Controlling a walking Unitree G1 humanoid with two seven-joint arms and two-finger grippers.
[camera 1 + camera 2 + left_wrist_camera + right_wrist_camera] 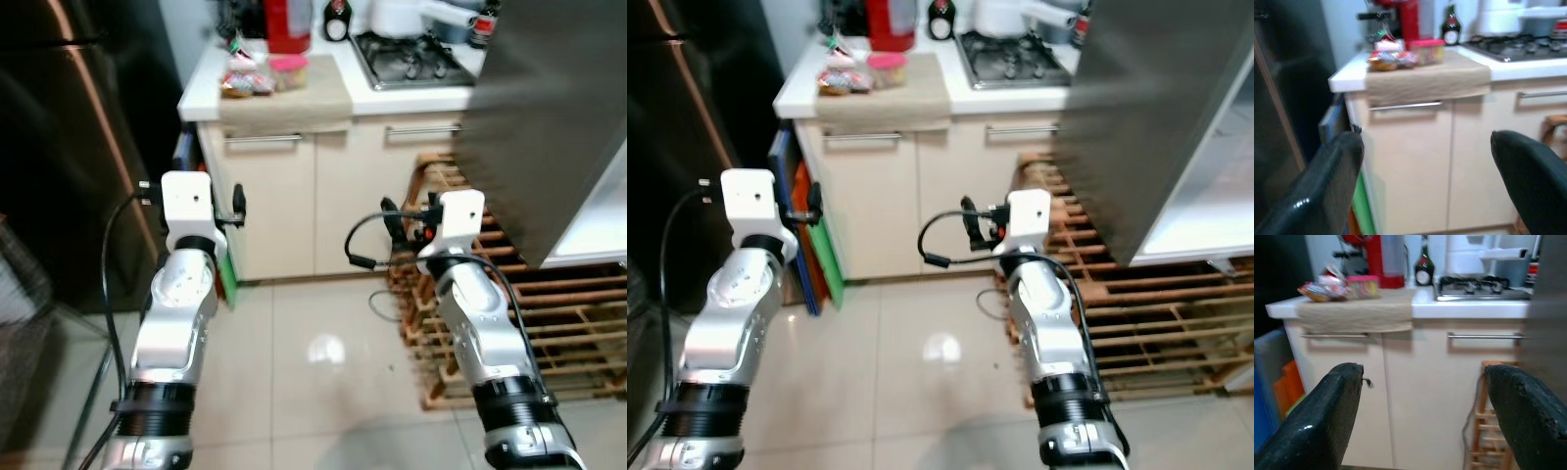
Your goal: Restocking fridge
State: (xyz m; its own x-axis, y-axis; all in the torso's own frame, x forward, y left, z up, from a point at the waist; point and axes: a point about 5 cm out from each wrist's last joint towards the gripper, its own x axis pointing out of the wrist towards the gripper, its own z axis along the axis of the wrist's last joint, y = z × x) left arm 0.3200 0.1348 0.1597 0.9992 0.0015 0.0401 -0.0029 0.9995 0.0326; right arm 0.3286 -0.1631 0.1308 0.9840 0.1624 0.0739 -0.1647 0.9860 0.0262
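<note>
From the left eye view we see our two silver arms held out over a pale tiled floor [313, 323]. Our left gripper [238, 204] is in front of a cream cupboard [265, 196]. Our right gripper [397, 220] is beside a wooden rack [549, 313] on the floor. From here we cannot tell how wide the claws are. On the white counter [201, 83] lies a tan cloth [284, 98], and on it sit a snack bag [245, 83] and a small pink tub [289, 70]. Behind them stands a red machine [287, 24]. A gas stove [407, 59] is to the right. The big grey fridge door [549, 108] hangs open at the far right.

In the right eye view, flat blue, orange and green things [803, 245] lean by the cupboard's left side.

In the left wrist view our left claw is wide, with nothing in it. One black finger [1317, 191] is low on one side, the other across from it. A dark bottle [1451, 30] stands by the red machine.

In the right wrist view our right claw is wide too, holding nothing. Between its fingers [1327, 421] we see the cupboard's metal handles [1484, 337].
</note>
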